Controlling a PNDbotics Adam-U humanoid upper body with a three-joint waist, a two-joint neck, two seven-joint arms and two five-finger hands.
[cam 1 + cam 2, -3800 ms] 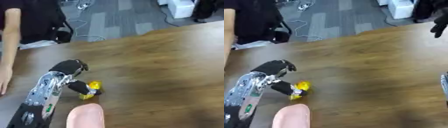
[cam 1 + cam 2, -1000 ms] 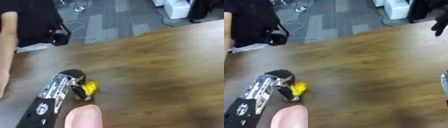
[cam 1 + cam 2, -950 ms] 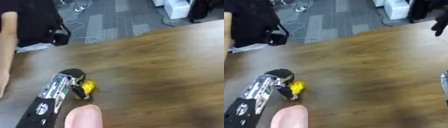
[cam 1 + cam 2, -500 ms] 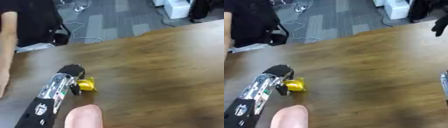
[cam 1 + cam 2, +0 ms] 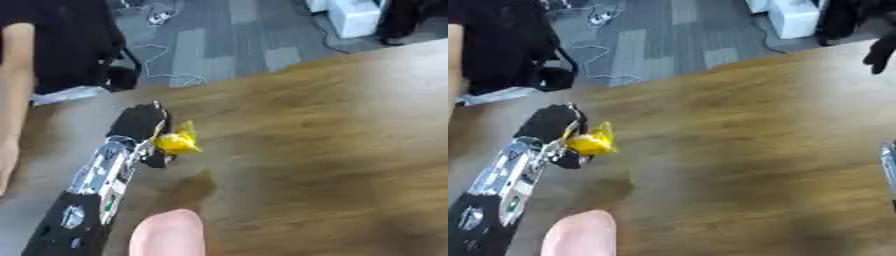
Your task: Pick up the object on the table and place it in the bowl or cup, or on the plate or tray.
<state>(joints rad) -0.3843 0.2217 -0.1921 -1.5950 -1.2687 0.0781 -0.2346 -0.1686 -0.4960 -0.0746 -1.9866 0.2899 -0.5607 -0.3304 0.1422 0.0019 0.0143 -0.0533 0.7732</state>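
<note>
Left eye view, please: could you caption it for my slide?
Left hand holds a small yellow object above the wooden table.

Two head-mounted stereo views, steeply down onto the same wooden table [image 5: 332, 150], floor beyond.

No lettering, label, brand, number or sign can be read anywhere here. The yellow object [image 5: 178, 142] in the left hand [image 5: 140, 125] shows plain colour only, with no print to make out. The wooden table [image 5: 332, 150] carries bare grain and nothing written. On the silver forearm [image 5: 99, 176] there are small dark and green marks, but they are too blurred to read as characters.
</note>
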